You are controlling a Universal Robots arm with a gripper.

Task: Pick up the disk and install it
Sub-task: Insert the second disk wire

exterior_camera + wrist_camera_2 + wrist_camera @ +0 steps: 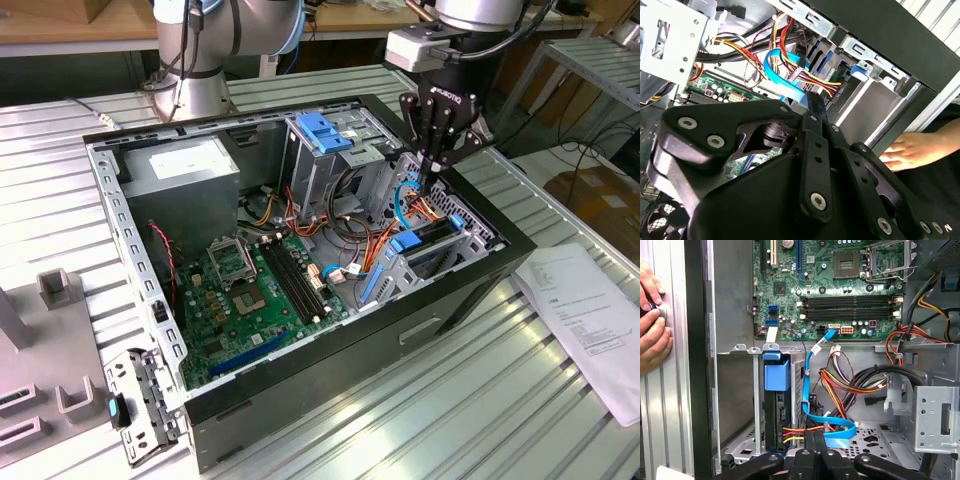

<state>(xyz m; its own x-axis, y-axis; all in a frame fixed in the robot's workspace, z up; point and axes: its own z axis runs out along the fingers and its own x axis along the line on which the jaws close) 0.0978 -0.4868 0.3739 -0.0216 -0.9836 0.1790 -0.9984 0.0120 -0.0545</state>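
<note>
The disk stands on edge in a slot of the metal drive bay, its blue carrier tab at the slot's mouth. The exterior view shows the disk in the bay at the case's front right corner. My black gripper hangs just above that bay, beside the blue and orange cables. Its fingers are shut together with nothing between them, a short way from the disk. In the second wrist view the gripper points toward the cables, and the blue tab lies beyond it.
The open computer case lies on a ribbed metal table. A drive cage with a blue handle stands behind the bay. Bundled cables crowd the space beside the slot. A person's hand rests outside the case wall. Papers lie at the exterior view's right.
</note>
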